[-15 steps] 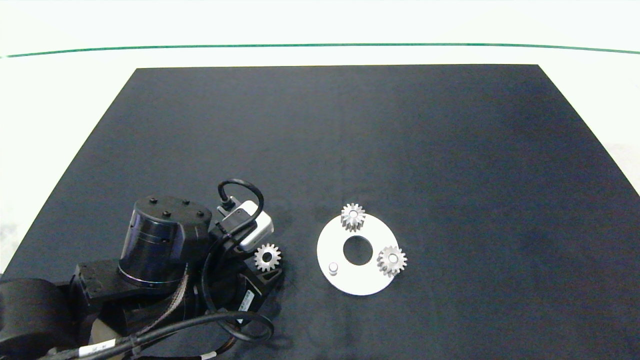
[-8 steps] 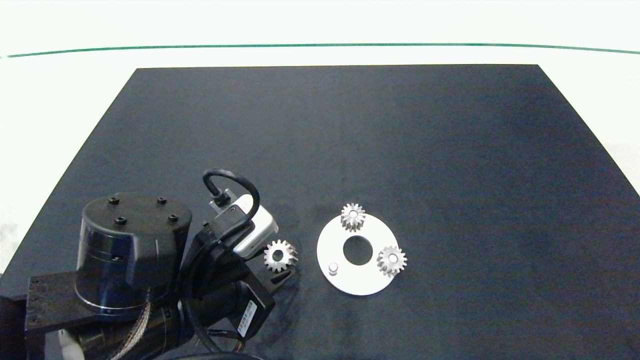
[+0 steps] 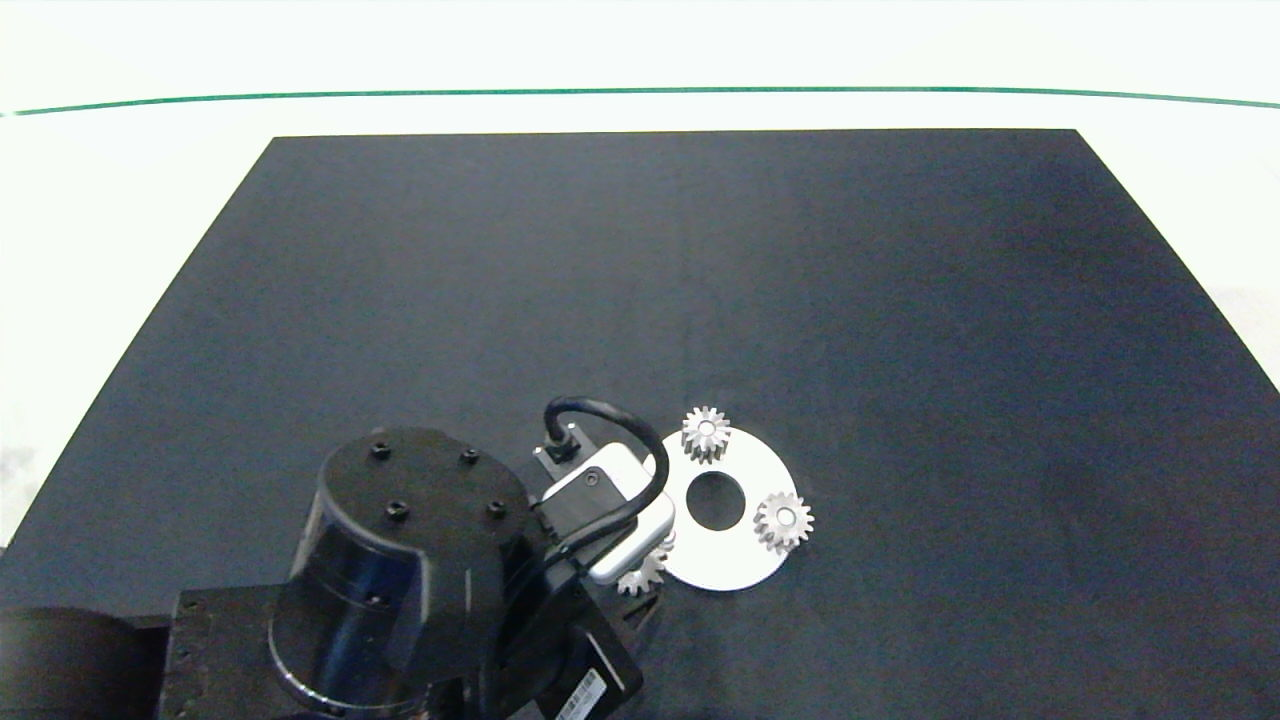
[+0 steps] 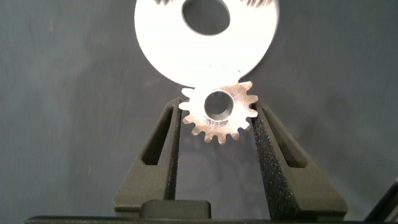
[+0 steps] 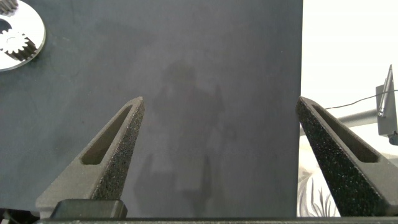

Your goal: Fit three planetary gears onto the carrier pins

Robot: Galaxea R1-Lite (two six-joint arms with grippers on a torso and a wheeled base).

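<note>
Since a second ago the left arm has carried its small silver-grey toothed metal gear (image 3: 643,574) rightward across the dark desk (image 3: 900,300) to the near-left edge of the flat round white disc (image 3: 735,560), covering the one bare pin. From overhead, two alike gears sit seated on their pins, one at the far rim (image 3: 706,433) and one at the right rim (image 3: 784,521). The wrist camera hides the free pin, so bore-to-pin alignment cannot be judged here.

From the left wrist, the left gripper (image 4: 216,124) has its jaws clenched on the gear's teeth, its bore flat and overlapping the disc's edge; no pin shows through it.

From the right wrist, the right gripper (image 5: 217,149) hangs idle, jaws spread wide, well apart from the disc.
</note>
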